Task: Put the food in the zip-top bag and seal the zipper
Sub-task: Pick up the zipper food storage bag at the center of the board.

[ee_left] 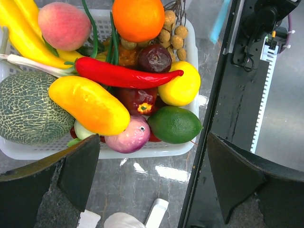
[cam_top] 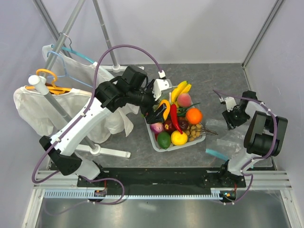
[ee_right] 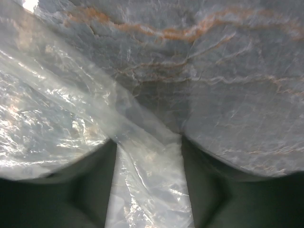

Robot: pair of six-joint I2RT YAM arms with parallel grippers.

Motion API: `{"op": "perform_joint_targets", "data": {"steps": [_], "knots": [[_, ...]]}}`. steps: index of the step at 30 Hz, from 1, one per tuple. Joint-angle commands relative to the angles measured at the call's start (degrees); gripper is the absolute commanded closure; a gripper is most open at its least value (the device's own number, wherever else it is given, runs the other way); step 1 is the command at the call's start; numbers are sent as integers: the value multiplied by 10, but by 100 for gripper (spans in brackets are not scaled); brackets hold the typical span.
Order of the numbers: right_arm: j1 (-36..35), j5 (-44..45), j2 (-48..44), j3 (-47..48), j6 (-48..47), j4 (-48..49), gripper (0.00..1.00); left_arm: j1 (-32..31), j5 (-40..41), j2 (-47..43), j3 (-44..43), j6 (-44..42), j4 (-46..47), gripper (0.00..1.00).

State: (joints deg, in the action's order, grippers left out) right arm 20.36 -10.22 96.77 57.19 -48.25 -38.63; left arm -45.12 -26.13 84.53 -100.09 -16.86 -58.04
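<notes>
Hovering at rim of white lattice tray [cam_top: 153, 137], left gripper [cam_top: 155, 107] beside heaped glossy food [cam_top: 179, 124]. Right gripper [cam_top: 235, 117] over crinkly clear zip-top bag [cam_top: 233, 140], right of tray; thin teal zipper [cam_top: 216, 153] at its near edge.

Left wrist: jaws wide; smooth lime [ee_left: 175, 124], round orange [ee_left: 138, 18], netted melon [ee_left: 26, 114].

Right wrist: film fold between dark fingers [ee_right: 71, 199]; can't tell whether it's pinched.

zip-top bag [cam_top: 231, 141]: mostly under right arm [cam_top: 260, 130] | zipper [cam_top: 216, 153]: one end shows | melon [ee_left: 23, 114]: cut at left edge
</notes>
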Motion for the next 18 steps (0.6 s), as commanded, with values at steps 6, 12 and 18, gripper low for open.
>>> {"op": "perform_joint_targets", "data": {"steps": [6,12,18], "knots": [[6,-27,12,78,65,41,100,-2,-2,39,-16,39,73,0],[59,-64,-4,209,68,-8,100,-1,54,58,-6,105,164,0],[113,-115,-6,320,145,-5,100,2,68,40,41,163,279,0]]}}
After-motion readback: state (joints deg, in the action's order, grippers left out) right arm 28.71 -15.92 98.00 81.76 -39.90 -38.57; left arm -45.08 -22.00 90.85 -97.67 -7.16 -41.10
